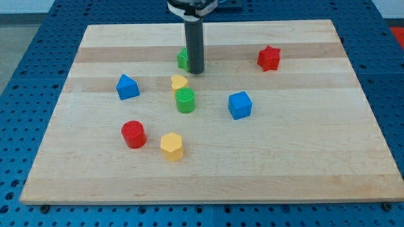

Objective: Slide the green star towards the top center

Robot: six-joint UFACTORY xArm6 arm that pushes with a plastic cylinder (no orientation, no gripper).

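The green star lies near the view's top centre of the wooden board, mostly hidden behind the dark rod. My tip rests on the board right against the star's right side. A yellow heart sits just below the star, and a green cylinder lies below the heart.
A red star is at the upper right. A blue cube is right of centre. A blue house-shaped block is at the left. A red cylinder and a yellow hexagonal block lie at the lower left.
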